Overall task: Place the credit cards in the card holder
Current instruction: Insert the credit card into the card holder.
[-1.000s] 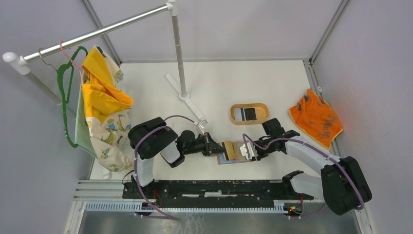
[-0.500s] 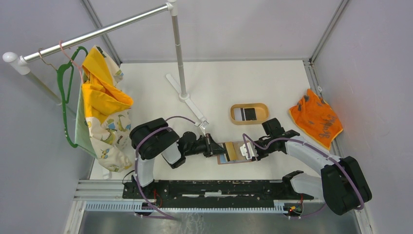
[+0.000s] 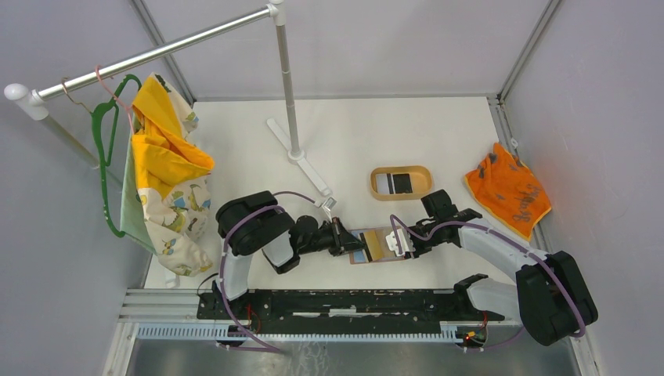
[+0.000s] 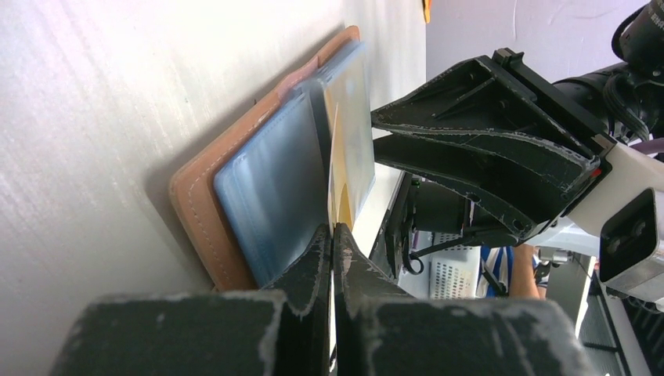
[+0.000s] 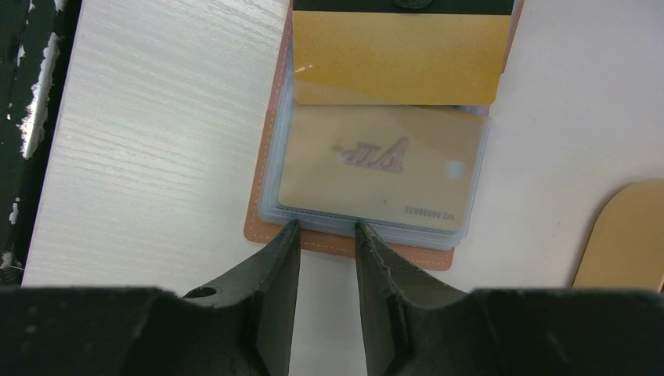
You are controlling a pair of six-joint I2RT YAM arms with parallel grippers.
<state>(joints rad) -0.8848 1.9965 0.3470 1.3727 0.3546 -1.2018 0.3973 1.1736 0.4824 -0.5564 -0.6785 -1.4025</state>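
One gold card (image 5: 395, 59) is further over the holder (image 5: 270, 227) now (left gripper (image 4: 330, 235) pinching it, right gripper (image 5: 325, 235) spread at the holder's edge), so nearly in.

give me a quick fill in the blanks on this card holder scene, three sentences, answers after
1. The left gripper is shut on a ___ card.
2. The right gripper, at the edge of the card holder, has its jaws ___.
3. The orange cloth lies on the robot's ___ of the oval tray.

Missing words: gold; open; right
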